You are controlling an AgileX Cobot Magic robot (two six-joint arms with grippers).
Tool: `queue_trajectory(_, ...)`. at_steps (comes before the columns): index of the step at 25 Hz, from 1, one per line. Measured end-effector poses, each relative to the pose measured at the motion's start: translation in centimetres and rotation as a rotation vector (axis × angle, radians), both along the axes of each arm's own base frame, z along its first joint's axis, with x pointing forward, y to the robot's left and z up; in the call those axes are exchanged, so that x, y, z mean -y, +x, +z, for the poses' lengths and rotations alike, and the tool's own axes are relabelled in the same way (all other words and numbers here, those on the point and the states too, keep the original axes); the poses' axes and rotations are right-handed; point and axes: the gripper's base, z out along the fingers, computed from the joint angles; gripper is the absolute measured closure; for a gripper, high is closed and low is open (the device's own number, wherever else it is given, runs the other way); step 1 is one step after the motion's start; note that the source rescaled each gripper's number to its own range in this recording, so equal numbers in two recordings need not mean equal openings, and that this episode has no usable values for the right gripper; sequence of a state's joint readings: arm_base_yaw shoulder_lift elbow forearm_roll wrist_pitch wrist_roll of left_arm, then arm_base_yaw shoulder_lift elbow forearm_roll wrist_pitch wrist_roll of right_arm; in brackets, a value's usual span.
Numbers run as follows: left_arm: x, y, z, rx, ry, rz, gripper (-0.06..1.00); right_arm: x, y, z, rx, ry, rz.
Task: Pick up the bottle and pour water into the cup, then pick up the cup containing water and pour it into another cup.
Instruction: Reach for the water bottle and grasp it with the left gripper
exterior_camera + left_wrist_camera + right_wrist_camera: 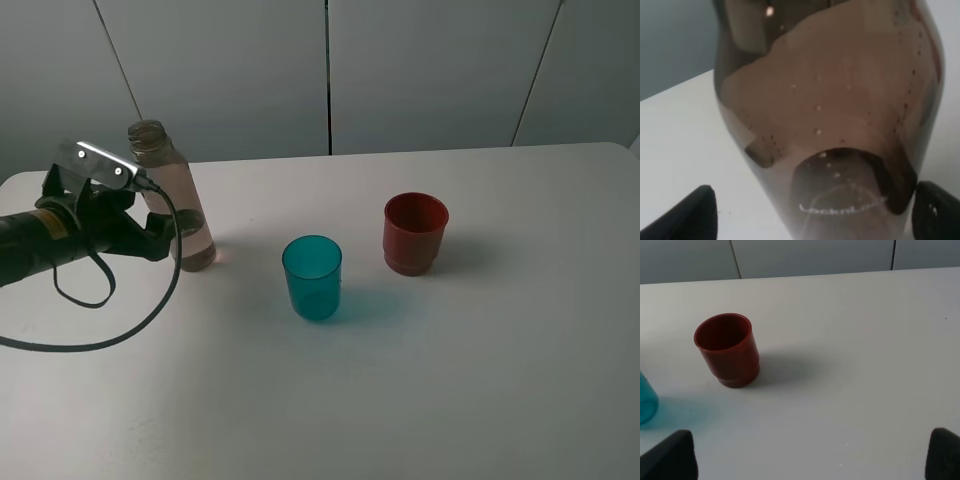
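Observation:
The bottle point(175, 200), tall, clear and grey-tinted with no cap, stands upright at the table's left. It fills the left wrist view point(830, 110). My left gripper point(158, 236) is open, with one finger on each side of the bottle's lower body point(815, 215). The cup point(312, 277), translucent teal, stands in the middle and shows at an edge of the right wrist view point(646, 400). Another cup point(415, 233), red-brown, stands to its right and a little further back point(729, 350). My right gripper point(810, 455) is open and holds nothing. It is out of the exterior view.
The white table point(500, 380) carries only these three things. A black cable point(100, 330) loops from the left arm down over the table's left side. Grey wall panels point(430, 70) stand behind the far edge.

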State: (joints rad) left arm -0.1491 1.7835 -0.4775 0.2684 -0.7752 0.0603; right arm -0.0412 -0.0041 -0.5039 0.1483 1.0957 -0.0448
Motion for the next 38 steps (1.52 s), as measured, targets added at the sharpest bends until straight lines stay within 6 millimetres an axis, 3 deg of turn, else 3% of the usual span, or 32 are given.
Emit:
queue_trajectory(12, 0.3, 0.7, -0.6, -0.002, 0.0, -0.018, -0.02, 0.0, 0.0, 0.0, 0.0, 0.0, 0.0)
queue_trajectory(25, 0.6, 2.1, 0.4, 0.029, -0.032, -0.025, -0.02, 0.0, 0.0, 0.0, 0.0, 0.0, 0.0)
queue_trajectory(38, 0.7, 2.2, 0.4, 0.03, -0.033, -0.028, -0.02, 0.0, 0.0, 0.0, 0.0, 0.0, 0.0)
